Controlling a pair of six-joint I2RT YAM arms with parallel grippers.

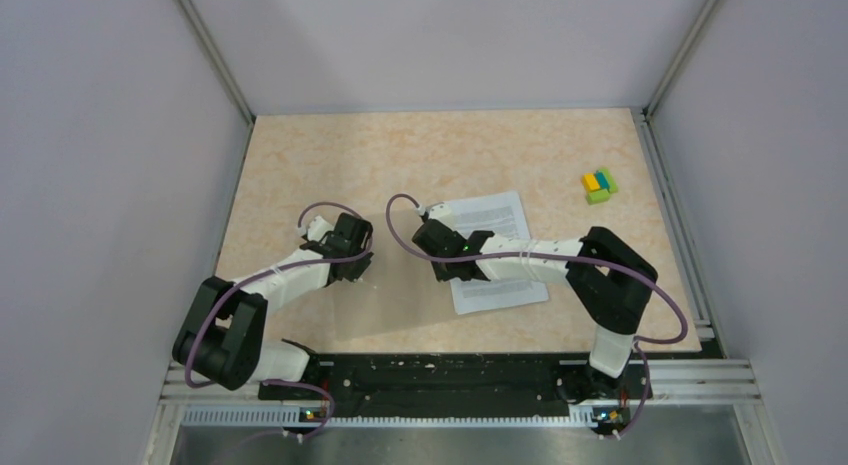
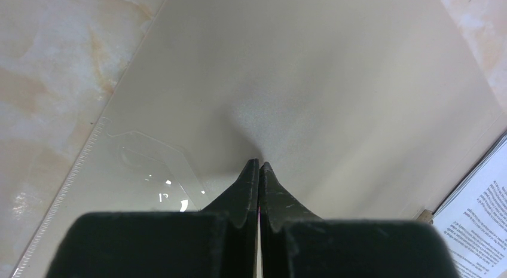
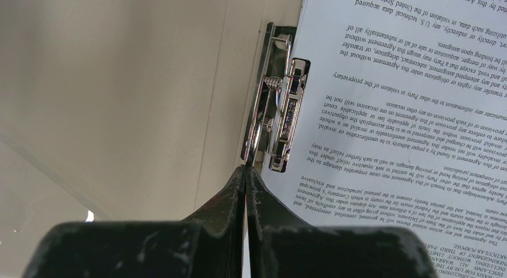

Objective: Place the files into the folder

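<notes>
The table [image 1: 330,155] carries everything. The folder [image 2: 335,69] lies flat and open beneath both grippers; against the tabletop its pale leaf is hard to pick out from above. The files [image 3: 406,110] lie just to the right of the right gripper [image 3: 246,168], print upward, on the folder's other leaf.

The left gripper [image 2: 258,165] has its jaws pressed together with nothing between them, tips down on the bare leaf, probably to pin it flat. The right gripper's jaws are likewise closed and empty, tips right at the near end of the metal clip [image 3: 281,122], seemingly placed to work its lever. The clip runs straight ahead of them along the sheets' edge. Whether the clip already grips the paper I cannot tell. The arm hides the sheets' middle from above. The coloured blocks [image 1: 599,185] sit well apart.
</notes>
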